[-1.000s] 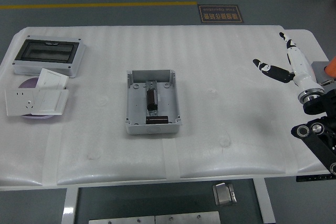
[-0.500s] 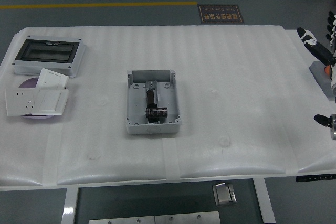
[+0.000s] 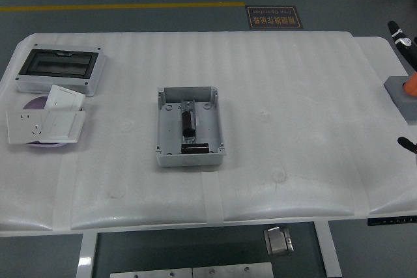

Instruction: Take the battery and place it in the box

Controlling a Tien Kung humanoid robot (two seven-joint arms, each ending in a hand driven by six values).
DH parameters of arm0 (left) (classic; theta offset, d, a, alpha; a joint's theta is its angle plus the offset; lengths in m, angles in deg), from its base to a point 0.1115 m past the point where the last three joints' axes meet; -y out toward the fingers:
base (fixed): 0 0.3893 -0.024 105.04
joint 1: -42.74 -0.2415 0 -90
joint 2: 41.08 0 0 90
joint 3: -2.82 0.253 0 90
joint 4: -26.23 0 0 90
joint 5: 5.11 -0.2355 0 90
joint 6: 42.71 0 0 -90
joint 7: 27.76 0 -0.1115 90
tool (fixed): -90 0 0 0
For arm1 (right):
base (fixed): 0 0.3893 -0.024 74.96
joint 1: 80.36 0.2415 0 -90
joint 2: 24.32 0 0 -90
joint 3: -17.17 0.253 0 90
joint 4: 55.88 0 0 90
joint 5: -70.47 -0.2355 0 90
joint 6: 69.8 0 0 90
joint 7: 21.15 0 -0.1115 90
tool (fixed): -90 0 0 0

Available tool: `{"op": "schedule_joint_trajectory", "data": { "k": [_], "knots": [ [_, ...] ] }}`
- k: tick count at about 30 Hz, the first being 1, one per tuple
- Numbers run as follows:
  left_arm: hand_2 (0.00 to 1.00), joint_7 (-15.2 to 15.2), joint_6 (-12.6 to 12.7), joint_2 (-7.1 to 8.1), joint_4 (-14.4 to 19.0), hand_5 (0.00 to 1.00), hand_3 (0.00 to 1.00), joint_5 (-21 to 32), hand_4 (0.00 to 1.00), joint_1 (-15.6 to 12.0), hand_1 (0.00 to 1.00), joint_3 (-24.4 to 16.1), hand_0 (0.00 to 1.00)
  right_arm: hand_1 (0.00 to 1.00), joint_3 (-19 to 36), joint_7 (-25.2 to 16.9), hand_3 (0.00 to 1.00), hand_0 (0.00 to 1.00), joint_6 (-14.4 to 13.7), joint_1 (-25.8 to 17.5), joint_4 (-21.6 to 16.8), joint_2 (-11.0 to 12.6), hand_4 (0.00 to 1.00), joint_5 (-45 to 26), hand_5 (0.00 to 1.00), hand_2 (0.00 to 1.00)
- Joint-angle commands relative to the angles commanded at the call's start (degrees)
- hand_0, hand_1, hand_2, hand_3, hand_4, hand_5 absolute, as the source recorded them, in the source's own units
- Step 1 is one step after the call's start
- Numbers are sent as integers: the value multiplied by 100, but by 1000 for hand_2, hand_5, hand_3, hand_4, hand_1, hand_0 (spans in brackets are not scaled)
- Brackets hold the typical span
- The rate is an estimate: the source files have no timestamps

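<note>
From my remote seat I look down on a white table (image 3: 273, 96) with a padded, ribbed cover. Near its middle sits an open grey box (image 3: 189, 126), a shallow rectangular tray whose long sides run away from me. Inside it lies the battery (image 3: 188, 124), a small dark brown cylinder; its long axis runs front to back, parallel to the box's long sides, with 1 end pointing to the far wall and the other toward me. It rests on the box floor just right of centre, and a dark rectangular block (image 3: 193, 150) lies crosswise at the near end of the box, close to the battery's near end. At the far left of the table stands a grey case with a dark window lid (image 3: 58, 68), and in front of it lie white wall-socket plates (image 3: 44, 124) over a purple disc (image 3: 36, 103). At the right edge only a black and white fingertip of the right hand (image 3: 399, 35) shows, beside a grey block (image 3: 402, 96) with something orange on it; that hand is released. Compared with 1 second ago, the right arm has drawn back almost out of sight, while the battery and box lie where they were. The left hand is not visible.
</note>
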Motion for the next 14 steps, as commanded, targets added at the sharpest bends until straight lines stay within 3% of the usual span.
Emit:
{"op": "schedule_joint_trajectory", "data": {
  "k": [14],
  "knots": [
    [535,2,-9,40,-3,71,568,-143,575,-34,655,-95,585,998,175,49,998,998,-59,-76,21,-63,845,158,446,998]
  ]
}}
